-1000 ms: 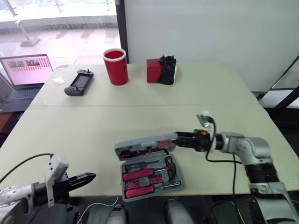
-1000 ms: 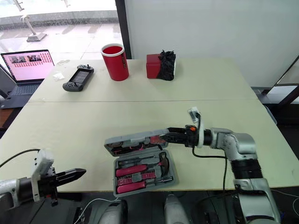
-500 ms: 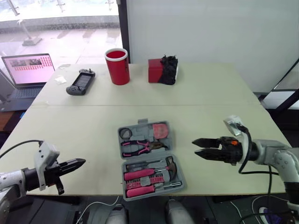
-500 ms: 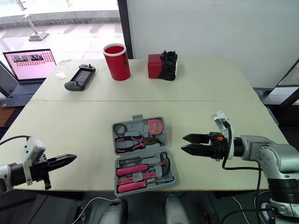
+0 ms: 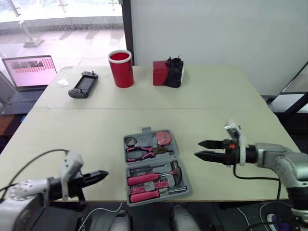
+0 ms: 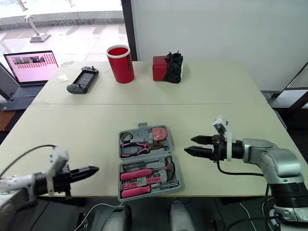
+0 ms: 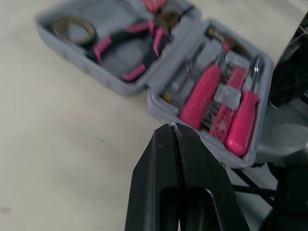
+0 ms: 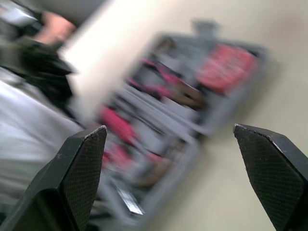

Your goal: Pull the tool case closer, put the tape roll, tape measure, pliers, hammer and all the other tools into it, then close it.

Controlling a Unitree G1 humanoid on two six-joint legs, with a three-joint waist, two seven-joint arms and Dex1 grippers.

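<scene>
1. Tool case [image 5: 155, 166]: grey, lying open flat at the near edge of the table [image 5: 216, 96], in the middle, lid half on the far side.
2. Lid half: tape roll [image 5: 130, 141], pliers [image 5: 144, 152] and red tape measure [image 5: 163, 138], each in its recess.
3. Base half: hammer [image 5: 166, 169] and pink-handled tools [image 5: 144, 180].
4. Left gripper [image 5: 101, 174]: fingers pressed together, holding nothing, at the near table edge left of the case, pointing toward it.
5. Right gripper [image 5: 198, 148]: fingers spread, empty, just right of the case, not touching.
6. Far side: red cup [image 5: 120, 68], red box [image 5: 161, 73], handheld console [image 5: 82, 85], laptop [image 5: 29, 72].
</scene>
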